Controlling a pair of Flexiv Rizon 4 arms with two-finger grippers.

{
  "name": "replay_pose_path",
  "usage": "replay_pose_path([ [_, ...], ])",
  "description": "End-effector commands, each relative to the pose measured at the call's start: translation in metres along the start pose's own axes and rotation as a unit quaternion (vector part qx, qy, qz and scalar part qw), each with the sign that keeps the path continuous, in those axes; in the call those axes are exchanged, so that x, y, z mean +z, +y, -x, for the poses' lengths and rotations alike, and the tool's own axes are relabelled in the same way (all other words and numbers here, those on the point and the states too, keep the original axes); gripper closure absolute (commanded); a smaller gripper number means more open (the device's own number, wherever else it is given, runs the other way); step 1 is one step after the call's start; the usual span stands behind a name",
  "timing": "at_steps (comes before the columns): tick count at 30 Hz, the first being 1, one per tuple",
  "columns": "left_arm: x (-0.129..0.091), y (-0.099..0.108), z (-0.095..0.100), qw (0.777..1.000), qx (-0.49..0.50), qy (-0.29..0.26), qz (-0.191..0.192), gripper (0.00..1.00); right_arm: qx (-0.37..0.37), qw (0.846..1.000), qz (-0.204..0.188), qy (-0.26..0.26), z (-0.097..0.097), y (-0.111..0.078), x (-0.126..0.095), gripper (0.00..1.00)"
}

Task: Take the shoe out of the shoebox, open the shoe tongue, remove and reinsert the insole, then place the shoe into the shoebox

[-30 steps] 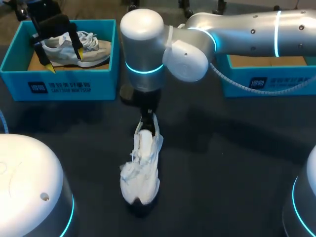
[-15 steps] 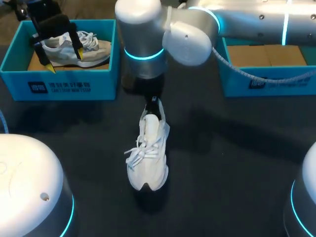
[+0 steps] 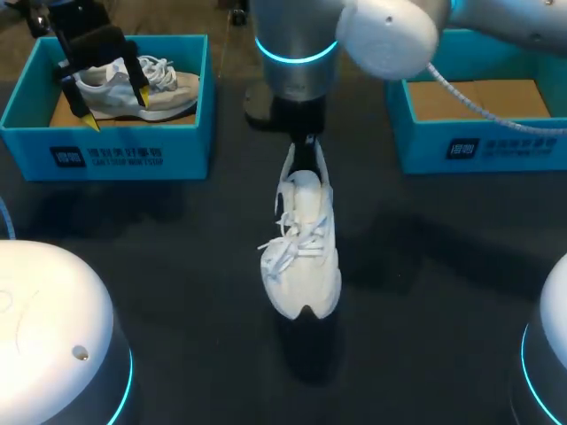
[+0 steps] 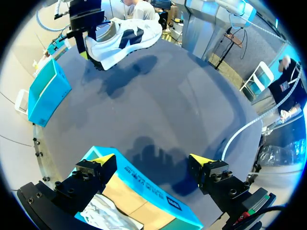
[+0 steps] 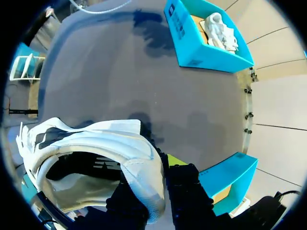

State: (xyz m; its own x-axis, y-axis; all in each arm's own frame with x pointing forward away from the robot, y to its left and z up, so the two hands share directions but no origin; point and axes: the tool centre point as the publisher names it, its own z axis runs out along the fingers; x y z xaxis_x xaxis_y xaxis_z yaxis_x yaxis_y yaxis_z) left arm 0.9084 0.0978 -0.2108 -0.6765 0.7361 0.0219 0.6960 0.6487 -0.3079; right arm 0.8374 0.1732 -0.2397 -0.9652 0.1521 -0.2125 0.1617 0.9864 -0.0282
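The right arm has swung the white shoe [image 3: 303, 243] rightward and farther back, nearer the right shoebox [image 3: 469, 146].

Head view: the right claw [image 3: 306, 140] holds the shoe by its heel, so it hangs toe-forward, clear of the dark table [image 3: 177, 266]. The left claw [image 3: 115, 108] hovers over a second shoe [image 3: 164, 88] in the left shoebox [image 3: 106, 155].

Left wrist view: the left claw's fingers stand wide apart above that box's front wall, holding nothing.

Right wrist view: the right claw's fingers pinch the white shoe's heel collar from both sides.

Two shoes [image 3: 303, 257] [image 3: 170, 88] and two blue shoeboxes [image 3: 124, 156] [image 3: 483, 147]
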Motion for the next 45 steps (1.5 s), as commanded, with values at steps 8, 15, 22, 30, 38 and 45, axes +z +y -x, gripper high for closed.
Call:
replay_pose_path([
  [8,0.0,0.001,0.0,1.0,0.0,0.001,0.0,0.0,0.009,0.999,-0.031,-0.038,0.026,-0.019,-0.013,1.0],
  [15,0.0,0.001,0.0,1.0,0.0,0.001,0.0,0.0,0.02,0.997,-0.058,-0.056,0.052,-0.057,-0.048,1.0],
  [22,0.0,0.001,0.0,1.0,0.0,0.001,0.0,0.0,-0.034,0.996,-0.057,-0.061,0.083,-0.093,-0.064,1.0],
  [30,0.0,0.001,0.0,1.0,0.0,0.001,0.0,0.0,-0.07,0.993,-0.072,-0.061,0.123,-0.145,-0.08,1.0],
  [38,0.0,0.001,0.0,1.0,0.0,0.001,0.0,0.0,-0.087,0.992,-0.08,-0.052,0.166,-0.201,-0.095,1.0],
  [45,0.0,0.001,0.0,1.0,0.0,0.001,0.0,0.0,-0.105,0.991,-0.073,-0.024,0.214,-0.244,-0.097,1.0],
])
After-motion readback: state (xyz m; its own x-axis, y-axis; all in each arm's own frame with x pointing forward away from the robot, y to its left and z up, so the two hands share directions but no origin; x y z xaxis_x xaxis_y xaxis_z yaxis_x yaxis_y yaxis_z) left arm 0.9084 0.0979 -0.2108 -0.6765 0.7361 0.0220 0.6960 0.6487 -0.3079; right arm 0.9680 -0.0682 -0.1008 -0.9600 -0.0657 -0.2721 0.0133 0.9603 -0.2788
